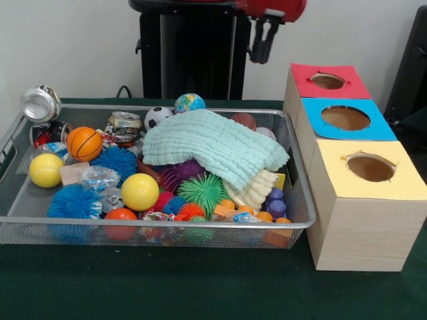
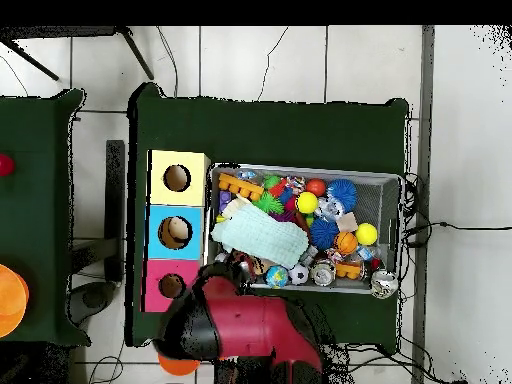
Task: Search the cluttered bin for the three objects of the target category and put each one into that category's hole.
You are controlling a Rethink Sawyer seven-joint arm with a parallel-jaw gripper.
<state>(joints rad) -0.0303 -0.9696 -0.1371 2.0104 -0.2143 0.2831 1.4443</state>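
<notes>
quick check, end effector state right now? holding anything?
End effector: raised above the bin's far edge, nothing visibly held; closed.

three holed boxes [image 1: 353, 167], two yellow balls [image 1: 139, 191]

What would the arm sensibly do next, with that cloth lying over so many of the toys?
Probably come down and lift the light green cloth aside. It covers much of the right half of the wire bin and hides what lies beneath, while the gripper hangs high above the bin's far edge, holding nothing.
</notes>
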